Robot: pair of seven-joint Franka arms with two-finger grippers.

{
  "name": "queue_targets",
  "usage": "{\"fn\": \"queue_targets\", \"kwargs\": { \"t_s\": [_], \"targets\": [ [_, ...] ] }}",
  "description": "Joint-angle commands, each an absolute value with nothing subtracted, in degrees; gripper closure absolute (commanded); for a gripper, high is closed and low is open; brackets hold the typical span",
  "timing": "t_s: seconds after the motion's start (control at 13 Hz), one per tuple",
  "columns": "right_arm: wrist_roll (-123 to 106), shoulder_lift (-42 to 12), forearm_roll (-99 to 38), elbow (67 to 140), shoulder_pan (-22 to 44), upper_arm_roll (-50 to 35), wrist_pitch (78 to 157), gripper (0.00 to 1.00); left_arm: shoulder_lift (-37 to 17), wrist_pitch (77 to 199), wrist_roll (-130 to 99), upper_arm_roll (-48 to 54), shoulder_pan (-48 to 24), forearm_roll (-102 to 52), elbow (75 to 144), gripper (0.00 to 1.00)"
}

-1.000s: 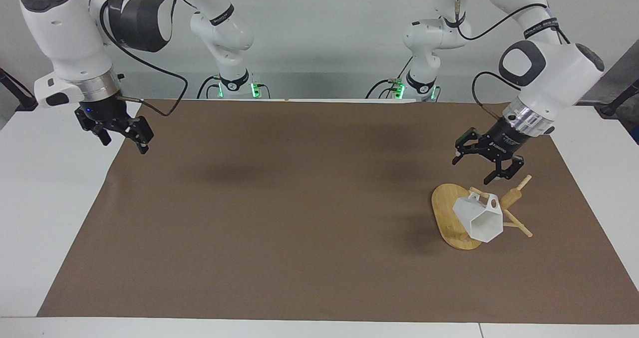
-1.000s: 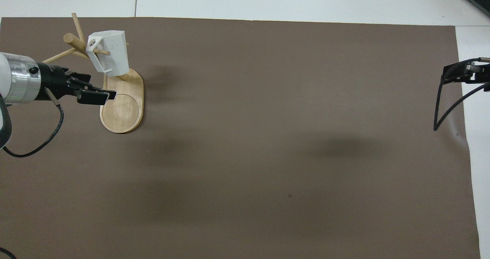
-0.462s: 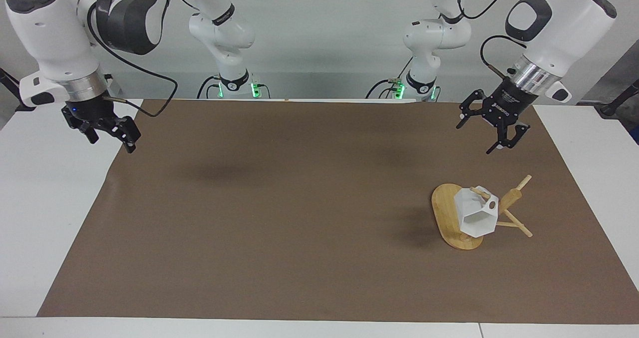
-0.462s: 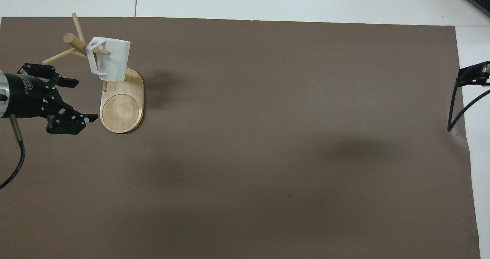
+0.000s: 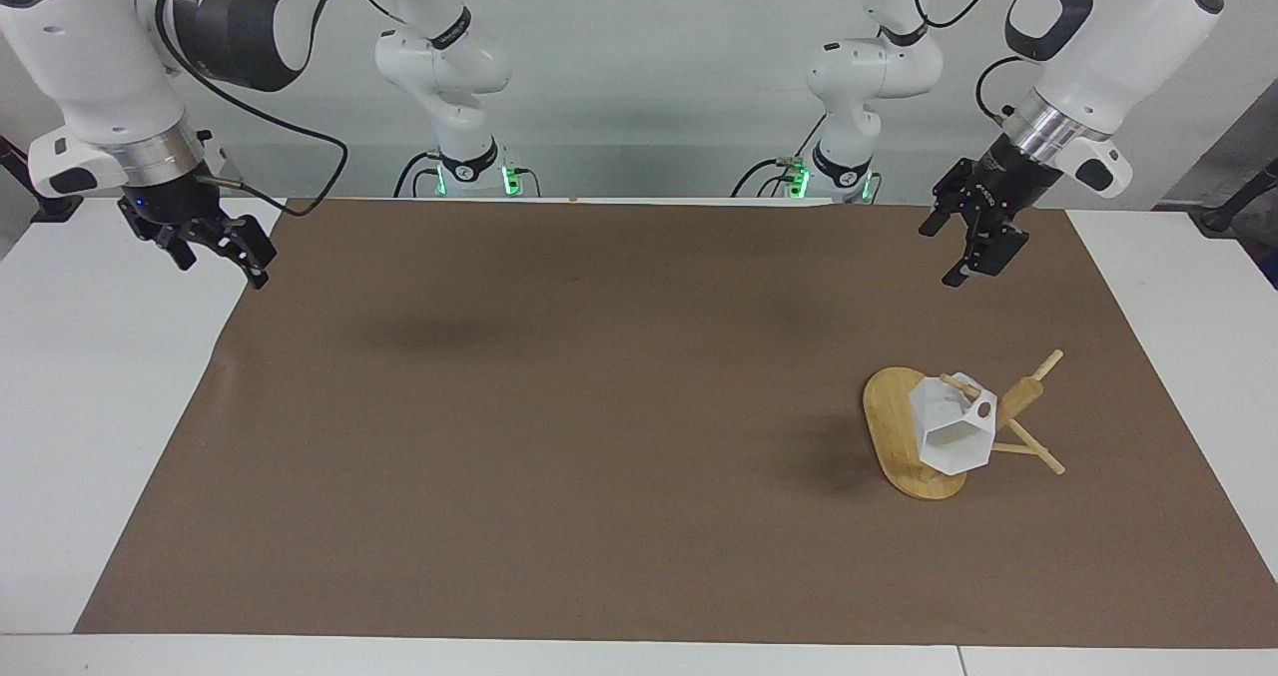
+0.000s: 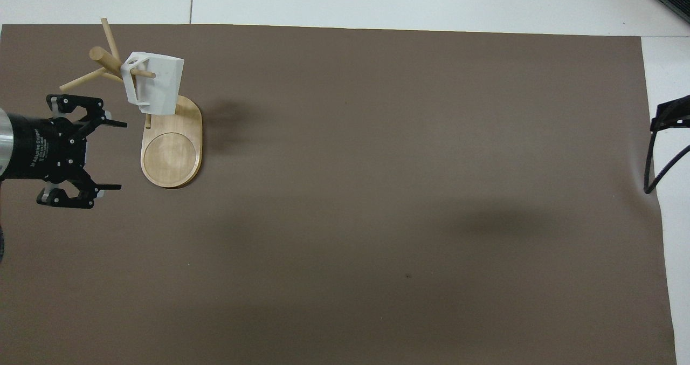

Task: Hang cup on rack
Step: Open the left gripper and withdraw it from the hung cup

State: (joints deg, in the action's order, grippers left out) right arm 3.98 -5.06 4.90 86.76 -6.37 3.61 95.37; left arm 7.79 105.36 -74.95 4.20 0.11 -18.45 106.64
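Observation:
The white faceted cup point(image 5: 954, 436) hangs by its handle on a peg of the bamboo rack point(image 5: 889, 426), mouth tilted down over the oval base. In the overhead view the cup point(image 6: 156, 87) sits on the peg above the rack point(image 6: 172, 155). My left gripper point(image 5: 939, 257) is open and empty, raised in the air over the mat on the robots' side of the rack, clear of it; it also shows in the overhead view point(image 6: 113, 155). My right gripper point(image 5: 225, 272) is open and empty, waiting in the air over the mat's edge at the right arm's end.
A brown mat point(image 5: 599, 406) covers most of the white table point(image 5: 90, 406). The rack's pegs point(image 5: 1043, 456) stick out toward the left arm's end. Only the tip of the right gripper point(image 6: 671, 114) and its cable show in the overhead view.
My left gripper rose from just above the rack and pulled back toward the robots. The cup swung on its peg and settled. My right gripper drifted up and toward its table end.

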Motion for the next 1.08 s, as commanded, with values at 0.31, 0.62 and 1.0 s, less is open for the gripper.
{"fn": "queue_targets", "kwargs": {
  "t_s": [0.31,0.62,1.0],
  "targets": [
    [3.08,-3.96,1.33,83.41,-2.99,3.60,90.97,0.00,7.74,102.75,-35.04,3.08,0.26,-10.30,104.33,0.00],
    [3.60,-3.87,-1.50,83.93,-3.69,3.69,91.67,0.00,6.77,102.48,-9.91,3.16,-0.44,-2.48,102.40,0.00],
    [3.16,-2.99,-1.41,85.43,-3.52,3.60,90.88,0.00,2.99,94.50,6.15,3.08,0.35,-1.32,92.39,0.00]
  ]
}}
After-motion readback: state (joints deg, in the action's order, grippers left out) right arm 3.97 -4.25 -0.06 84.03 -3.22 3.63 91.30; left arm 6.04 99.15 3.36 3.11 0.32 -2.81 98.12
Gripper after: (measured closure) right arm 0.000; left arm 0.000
